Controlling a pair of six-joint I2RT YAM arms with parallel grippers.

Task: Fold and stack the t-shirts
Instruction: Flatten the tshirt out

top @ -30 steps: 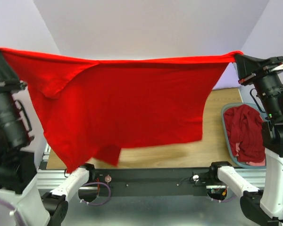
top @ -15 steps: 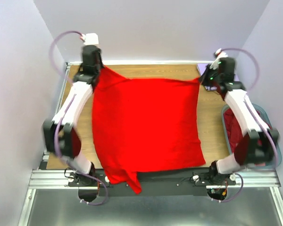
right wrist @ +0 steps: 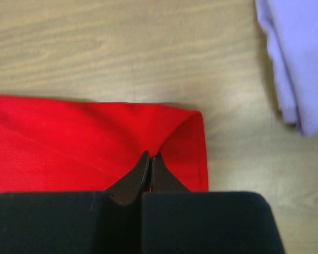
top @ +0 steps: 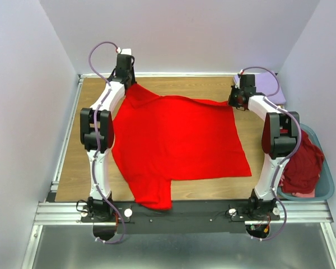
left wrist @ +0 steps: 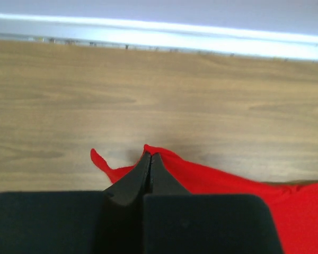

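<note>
Most of the bright red t-shirt (top: 176,140) lies spread on the wooden table, one sleeve hanging over the near edge. My left gripper (top: 127,84) is shut on its far left corner, seen in the left wrist view (left wrist: 149,155) pinching a red fold (left wrist: 212,177). My right gripper (top: 233,101) is shut on the far right corner, its tips (right wrist: 150,155) pinching red cloth (right wrist: 85,143). A folded lavender t-shirt (top: 269,87) lies at the far right, also in the right wrist view (right wrist: 299,58). Maroon t-shirts (top: 299,165) fill the basket.
The teal-blue basket (top: 325,188) stands at the right edge of the table. The table's far rail (left wrist: 159,39) runs just beyond my left gripper. Bare wood (top: 81,162) shows left of the red shirt.
Both arms swung the red shirt from held up in the air out to the far side and down; most of it now lies on the table, far corners still gripped above it.
</note>
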